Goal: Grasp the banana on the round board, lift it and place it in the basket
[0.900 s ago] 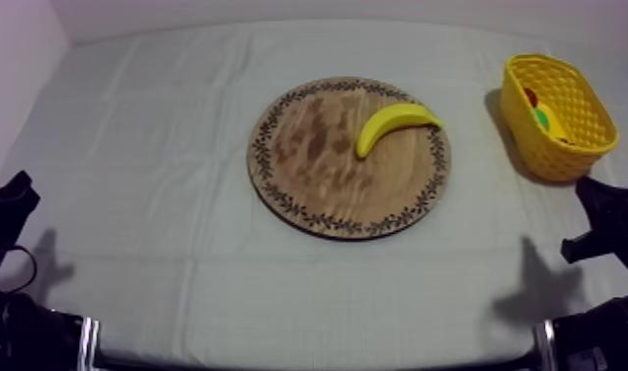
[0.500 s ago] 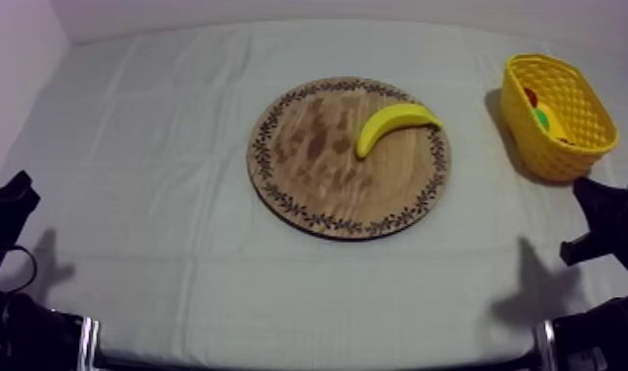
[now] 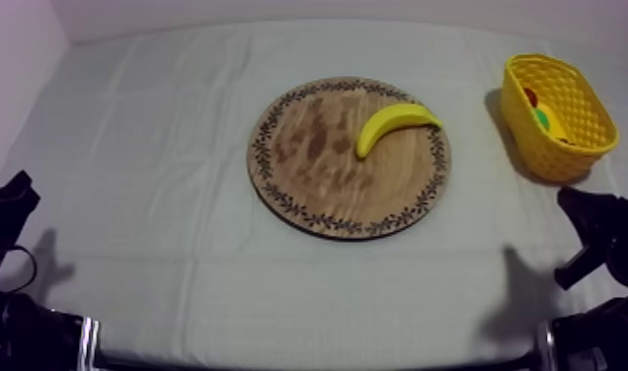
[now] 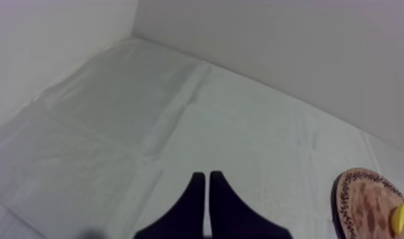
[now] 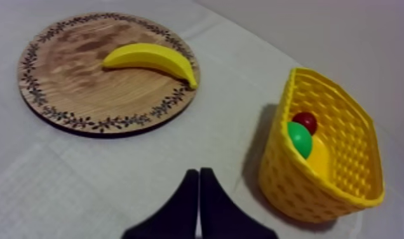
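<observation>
Where the banana (image 3: 395, 126) lies: on the wooden board (image 3: 318, 168), in the part of it toward my right, flat on its side, 1 tip reaching the board's patterned rim.
Yellow basket (image 3: 535, 148): on the cloth (image 3: 160, 118), well apart from the board, on the board's right side; holds a small red fruit (image 5: 304, 121) and a green fruit (image 5: 298, 140).
Left gripper (image 4: 207, 175): 2 fingers lying together as a narrow wedge, nothing held; low over the cloth, well apart from the board's left edge.
Right gripper (image 5: 199, 171): 2 fingers pressed together, nothing held; at the board's near right side, apart from it, pointing between board and basket.
Handling, judged: toy banana, probably light, stiff and hollow; the smooth skin is likely slippery; not fragile.
Grip point, judged: the thick middle of the curve, with the fingers set across its width; the tapered tips would let it swing or slide out.
Requirement, judged: the right fingers must spread before descent onto the board.
Writing and brands: none readable; the board's rim carries a leaf pattern only, no lettering.
</observation>
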Controlling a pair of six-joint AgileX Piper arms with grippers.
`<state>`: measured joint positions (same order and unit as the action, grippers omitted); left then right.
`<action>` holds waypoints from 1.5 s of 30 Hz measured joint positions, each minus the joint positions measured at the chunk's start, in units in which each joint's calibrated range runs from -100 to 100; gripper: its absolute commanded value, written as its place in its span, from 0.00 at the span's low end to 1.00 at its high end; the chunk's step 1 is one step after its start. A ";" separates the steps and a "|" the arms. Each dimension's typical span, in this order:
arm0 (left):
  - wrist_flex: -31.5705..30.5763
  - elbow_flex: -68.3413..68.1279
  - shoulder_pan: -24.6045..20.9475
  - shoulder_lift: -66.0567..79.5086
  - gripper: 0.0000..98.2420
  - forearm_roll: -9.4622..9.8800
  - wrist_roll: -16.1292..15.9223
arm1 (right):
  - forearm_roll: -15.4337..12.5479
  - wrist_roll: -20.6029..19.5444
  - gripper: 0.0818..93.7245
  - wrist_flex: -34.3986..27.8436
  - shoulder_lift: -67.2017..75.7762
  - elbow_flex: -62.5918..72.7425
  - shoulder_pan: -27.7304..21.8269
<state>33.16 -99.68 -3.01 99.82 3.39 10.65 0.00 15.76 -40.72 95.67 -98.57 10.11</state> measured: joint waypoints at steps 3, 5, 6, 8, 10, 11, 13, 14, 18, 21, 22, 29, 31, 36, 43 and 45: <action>0.00 0.00 0.00 0.00 0.00 0.00 0.00 | 2.41 -0.60 0.01 1.82 -1.25 1.76 2.18; 0.00 0.00 0.00 0.00 0.00 0.00 0.00 | 3.86 -1.85 0.01 1.82 -2.47 3.54 3.75; 0.00 0.00 0.00 0.00 0.00 0.00 0.00 | 4.74 -2.43 0.01 1.82 -3.39 4.66 4.66; 0.00 0.00 0.00 0.00 0.00 0.00 0.00 | 6.12 -2.88 0.00 1.74 -5.35 6.77 6.36; 0.00 0.00 0.00 0.00 0.00 0.00 0.00 | 7.20 -2.70 0.00 0.96 -8.04 9.29 7.73; 0.00 0.00 0.00 0.00 0.00 0.00 0.00 | 7.29 -2.34 0.00 0.33 -9.53 10.64 8.15; 0.00 0.00 0.00 0.00 0.00 0.00 0.00 | 7.48 -1.15 0.01 -1.77 -12.91 13.69 8.96; 0.00 0.00 0.00 0.00 0.00 0.00 0.00 | 7.47 -0.82 0.01 -2.74 -14.38 14.98 9.18; 0.00 0.00 0.00 0.00 0.00 0.00 -0.03 | 7.30 -0.69 0.01 -7.57 -22.58 22.52 9.89; 0.00 0.00 0.00 0.00 0.00 0.00 -0.03 | 6.70 -0.26 0.01 -12.82 -30.13 29.80 10.20; 0.00 0.00 0.00 0.00 0.00 0.00 -0.03 | 6.44 -0.11 0.01 -14.50 -32.77 32.44 10.34; 0.00 0.00 0.00 0.00 0.00 0.00 -0.03 | 4.52 2.35 0.01 -27.16 -50.82 50.81 9.99; 0.00 0.00 0.00 0.00 0.00 0.00 -0.03 | 4.31 3.16 0.01 -30.50 -55.84 56.46 9.71; 0.00 0.00 0.00 0.00 0.00 0.00 -0.03 | 4.26 4.24 0.01 -35.70 -68.77 68.43 9.35; 0.00 0.00 0.00 0.00 0.00 0.00 -0.03 | 4.53 5.40 0.00 -41.34 -84.88 82.95 9.19; 0.00 0.00 0.00 0.00 0.00 0.00 -0.03 | 4.53 6.20 0.00 -43.03 -88.57 86.11 9.24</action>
<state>33.16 -99.68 -3.01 99.82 3.39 10.62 4.53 21.96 -83.75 7.10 -12.46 19.35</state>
